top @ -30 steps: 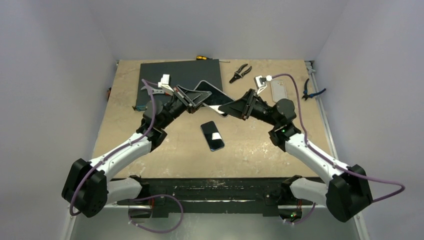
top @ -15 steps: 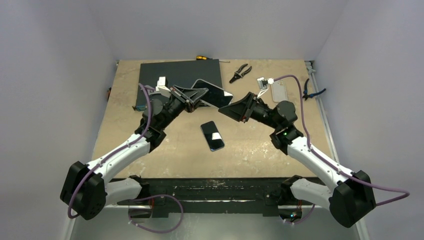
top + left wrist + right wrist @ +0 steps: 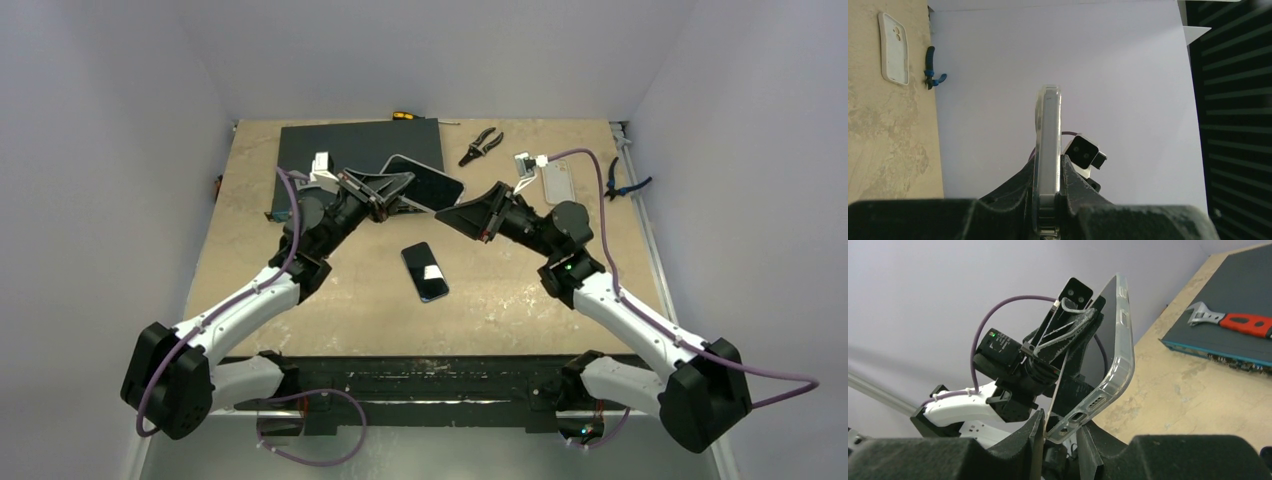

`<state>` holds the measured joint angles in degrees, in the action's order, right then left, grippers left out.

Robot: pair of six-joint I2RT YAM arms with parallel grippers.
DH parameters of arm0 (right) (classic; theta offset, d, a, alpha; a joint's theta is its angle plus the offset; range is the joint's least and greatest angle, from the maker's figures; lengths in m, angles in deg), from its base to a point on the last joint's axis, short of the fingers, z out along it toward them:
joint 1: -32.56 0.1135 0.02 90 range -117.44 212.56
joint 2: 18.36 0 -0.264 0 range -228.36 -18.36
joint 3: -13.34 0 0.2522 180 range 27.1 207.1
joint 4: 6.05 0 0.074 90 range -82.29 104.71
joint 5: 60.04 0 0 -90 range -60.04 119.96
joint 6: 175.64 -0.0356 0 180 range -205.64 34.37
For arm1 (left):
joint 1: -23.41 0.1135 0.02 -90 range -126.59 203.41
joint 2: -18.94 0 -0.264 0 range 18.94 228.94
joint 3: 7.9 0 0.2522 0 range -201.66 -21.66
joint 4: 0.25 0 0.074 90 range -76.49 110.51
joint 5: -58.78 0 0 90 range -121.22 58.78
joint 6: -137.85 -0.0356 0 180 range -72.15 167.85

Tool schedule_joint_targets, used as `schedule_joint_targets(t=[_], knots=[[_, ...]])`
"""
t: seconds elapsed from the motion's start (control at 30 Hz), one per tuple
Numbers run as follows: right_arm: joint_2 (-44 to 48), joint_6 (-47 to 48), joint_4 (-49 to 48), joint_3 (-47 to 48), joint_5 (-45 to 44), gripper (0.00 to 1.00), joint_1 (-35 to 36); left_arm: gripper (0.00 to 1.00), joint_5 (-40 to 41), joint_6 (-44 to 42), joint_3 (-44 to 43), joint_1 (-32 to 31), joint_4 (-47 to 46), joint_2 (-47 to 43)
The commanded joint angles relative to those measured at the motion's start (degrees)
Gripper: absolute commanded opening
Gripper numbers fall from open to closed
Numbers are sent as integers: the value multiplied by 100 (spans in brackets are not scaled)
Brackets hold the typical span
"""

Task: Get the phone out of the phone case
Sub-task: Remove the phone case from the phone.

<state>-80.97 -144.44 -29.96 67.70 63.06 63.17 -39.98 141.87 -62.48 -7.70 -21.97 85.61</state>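
The phone (image 3: 428, 185), dark face up, sits in a clear phone case (image 3: 1124, 347) held in the air over the middle of the table. My left gripper (image 3: 405, 185) is shut on one end of it. In the left wrist view the case (image 3: 1048, 125) stands edge-on between those fingers (image 3: 1048, 167). My right gripper (image 3: 446, 213) comes from the right. In its wrist view the case's bottom corner, with its port cut-outs, lies between the narrow jaws (image 3: 1060, 429), and both fingers touch it.
A bare dark phone (image 3: 425, 270) lies on the table under the grippers. A white case (image 3: 557, 182) and blue-handled pliers (image 3: 625, 183) lie at the right. Black pliers (image 3: 480, 145) and a dark slab-like device with a red-handled wrench (image 3: 1233, 320) are at the back.
My left gripper has turned the cased phone a little. The right gripper's jaws have narrowed from wide onto the case's bottom corner.
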Motion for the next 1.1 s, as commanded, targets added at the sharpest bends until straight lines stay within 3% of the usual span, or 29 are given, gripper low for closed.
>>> schedule_joint_targets(t=[0.0,0.17,0.4,0.83,1.07], knots=[[320,949,-244,601,-245,3,249,0,-219,-31,-193,18,-24,118],[651,2678,677,985,-964,0,754,0,-728,144,-111,24,-259,383],[1042,3886,941,1153,-1506,0,842,0,-1247,170,-102,18,-414,486],[1499,5588,1082,1383,-2023,0,898,0,-2202,-10,-147,11,-319,612],[1480,6030,946,1626,-2093,0,912,0,-2399,1,30,-15,-419,615]])
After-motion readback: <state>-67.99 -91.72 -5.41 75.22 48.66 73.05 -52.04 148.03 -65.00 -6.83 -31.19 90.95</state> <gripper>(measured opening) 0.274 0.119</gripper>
